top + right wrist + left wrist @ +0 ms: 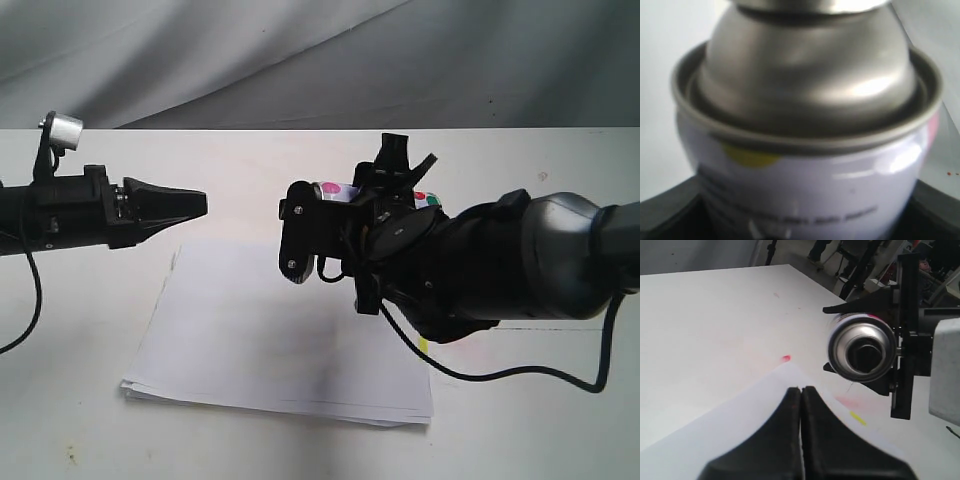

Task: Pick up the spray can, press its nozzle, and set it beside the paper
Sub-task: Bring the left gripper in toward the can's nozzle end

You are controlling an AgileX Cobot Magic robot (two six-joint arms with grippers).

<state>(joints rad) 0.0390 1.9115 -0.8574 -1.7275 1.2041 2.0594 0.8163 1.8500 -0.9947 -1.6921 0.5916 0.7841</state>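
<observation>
From the outside camera, the right pincer (372, 195) is holding the can (338, 190) up in the air over the far side of the paper (250, 330). The can is lying sideways and is not touching the paper. The left pincer (198, 203) is hanging over the paper's far left corner. It is shut tight with nothing in it, and it is pointing at the can from a little way off.

From the left wrist camera, the can is showing its round silver end. The black nozzle (865, 354) is sitting in the middle of it (that is the bit to press). Black fingers (865, 302) are squeezing the can from two sides. The nozzle is ahead of the shut left tips and apart from them, with the paper lying underneath.

From the right wrist camera, the can is filling the picture. I am seeing its silver dome (805, 75) and white label (815, 195), with a dark finger on each side. The nozzle is not showing here.

I am guessing the can is light and hard, with smooth, slippery metal. So gripping it round the label looks best. It could roll on its side, so standing it up beside the paper looks safer. The nozzle probably needs only a small push.
</observation>
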